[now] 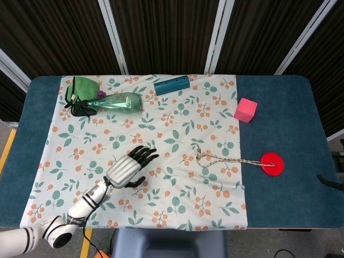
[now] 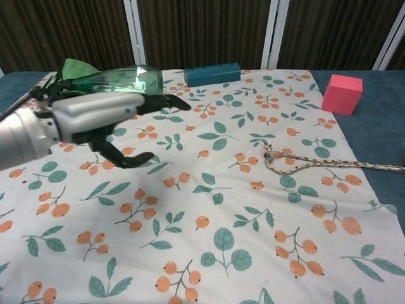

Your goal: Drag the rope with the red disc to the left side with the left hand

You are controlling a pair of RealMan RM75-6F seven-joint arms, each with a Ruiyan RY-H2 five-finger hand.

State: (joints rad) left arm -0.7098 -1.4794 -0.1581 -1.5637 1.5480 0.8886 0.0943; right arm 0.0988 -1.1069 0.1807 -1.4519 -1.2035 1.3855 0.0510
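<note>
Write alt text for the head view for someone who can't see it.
Seen from above, the robot's left hand hovers open over a floral tablecloth, short of a braided rope tied to a red disc on the blue table. Behind lie a green glass bottle, teal block and pink cube.

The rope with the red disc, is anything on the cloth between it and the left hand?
Nothing visible. The left hand hovers open over bare floral cloth, and the rope lies to its right with only cloth between. The bottle and teal block sit farther back.
</note>
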